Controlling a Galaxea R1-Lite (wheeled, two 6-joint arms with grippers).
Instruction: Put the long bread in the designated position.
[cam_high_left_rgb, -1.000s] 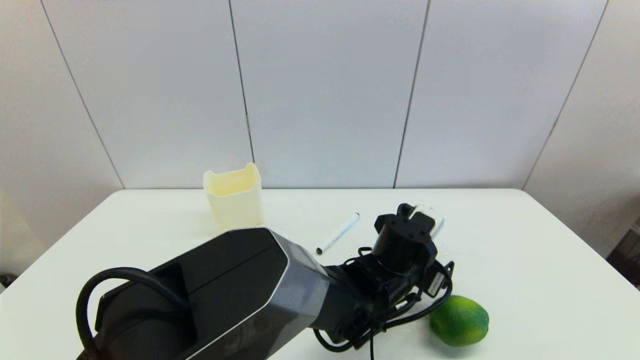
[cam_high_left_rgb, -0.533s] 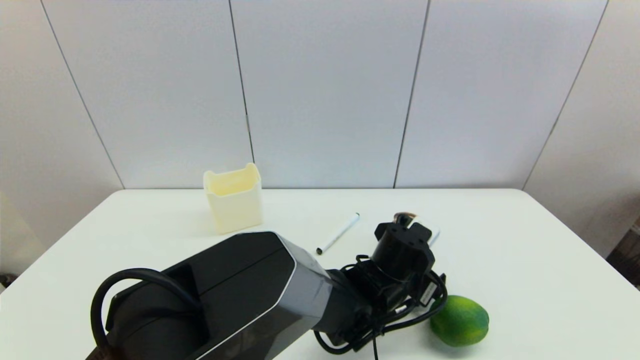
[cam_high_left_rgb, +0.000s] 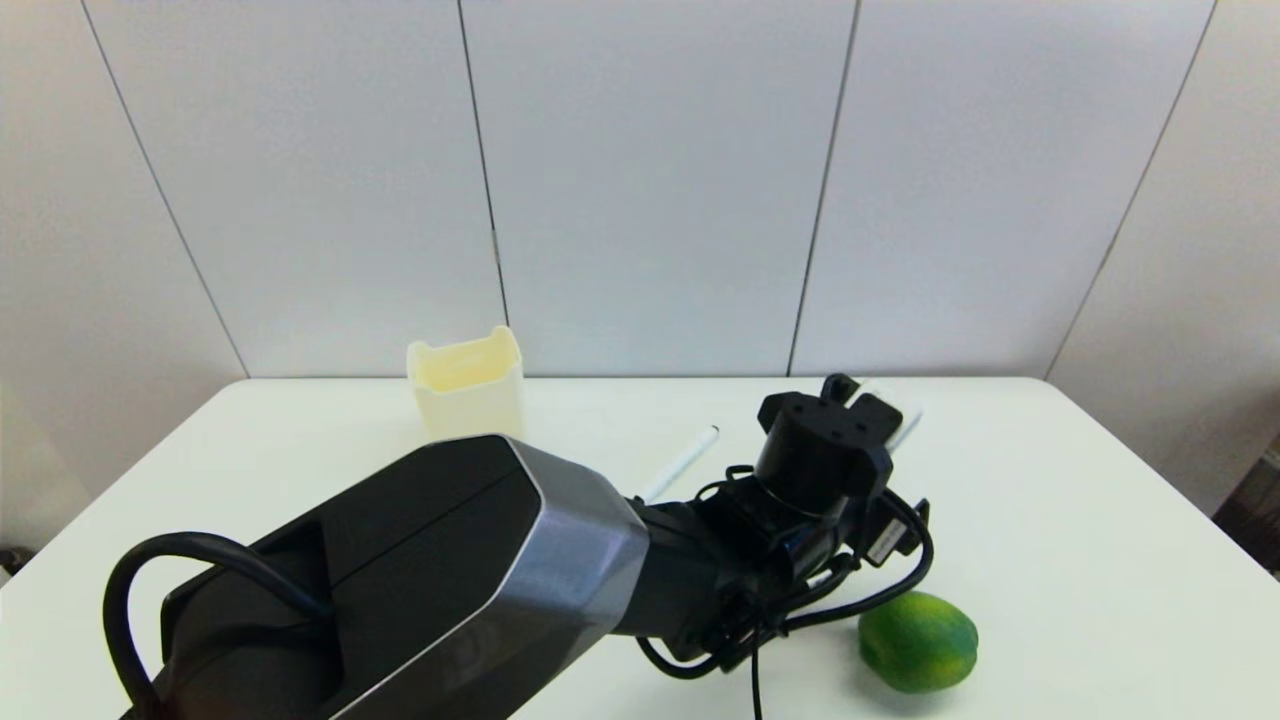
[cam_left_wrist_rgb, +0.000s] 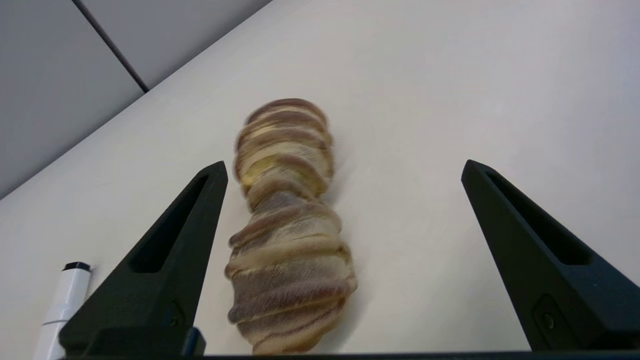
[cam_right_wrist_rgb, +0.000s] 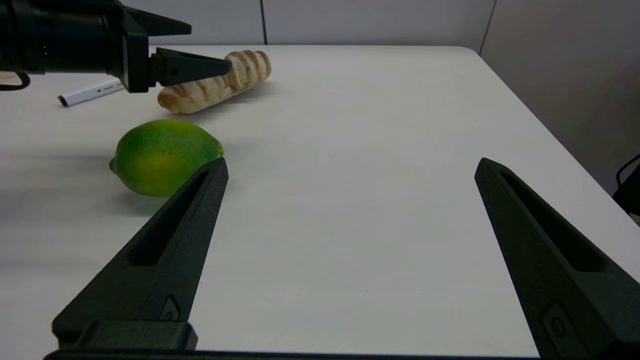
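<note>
The long bread (cam_left_wrist_rgb: 287, 225), a ridged brown-and-tan loaf, lies flat on the white table. My left gripper (cam_left_wrist_rgb: 345, 164) is open, one finger on each side of the loaf. The loaf sits nearer one finger, and neither finger touches it. The right wrist view shows the long bread (cam_right_wrist_rgb: 215, 82) with the left gripper (cam_right_wrist_rgb: 210, 45) hovering just over it. In the head view the left gripper (cam_high_left_rgb: 860, 400) and wrist hide the bread. My right gripper (cam_right_wrist_rgb: 352, 162) is open and empty, low over the front right of the table. No mark on the tabletop shows the designated position.
A green fruit (cam_high_left_rgb: 918, 640) lies near the front right, just in front of the left wrist's cables. A white pen (cam_high_left_rgb: 680, 463) lies left of the bread. A cream square cup (cam_high_left_rgb: 467, 395) stands at the back left. The table's right edge (cam_right_wrist_rgb: 545, 130) is close.
The left wrist dipped lower half a second ago. It now sits higher and farther toward the back right. The pen, cup and green fruit have stayed put.
</note>
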